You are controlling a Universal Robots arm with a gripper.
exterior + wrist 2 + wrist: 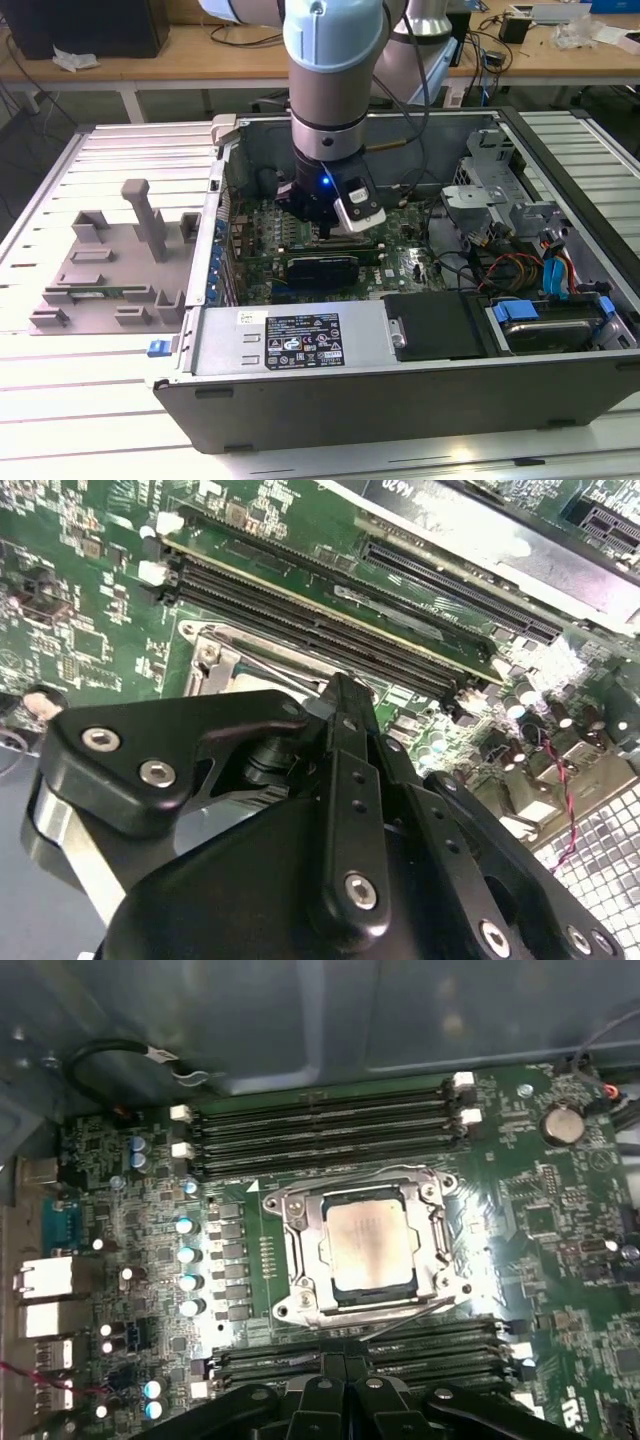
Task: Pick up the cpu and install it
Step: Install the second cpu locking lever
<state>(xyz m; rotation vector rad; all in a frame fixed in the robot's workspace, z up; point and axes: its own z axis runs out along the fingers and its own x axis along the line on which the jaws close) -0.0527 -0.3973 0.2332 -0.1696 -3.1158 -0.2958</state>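
**Cpu lying in the socket, gripper above the board**

The cpu (pixel 367 1247) lies flat inside the metal-framed socket (pixel 290 1260) in the first wrist view, its silver top plate facing up and nothing touching it. Banks of memory slots (pixel 320 1125) run along both long sides of the socket, and a coin cell (pixel 561 1123) sits on the board (pixel 560 1220) well apart from it.

In the exterior view the gripper (pixel 327 222) hangs low inside the open case (pixel 300 350), just above the board (pixel 400 265); the cpu cannot be made out there. Its jaws are closed, and nothing is seen held in them.

On the exterior view's left, a grey fixture (pixel 110 265) stands on the table (pixel 60 400) beside the case.
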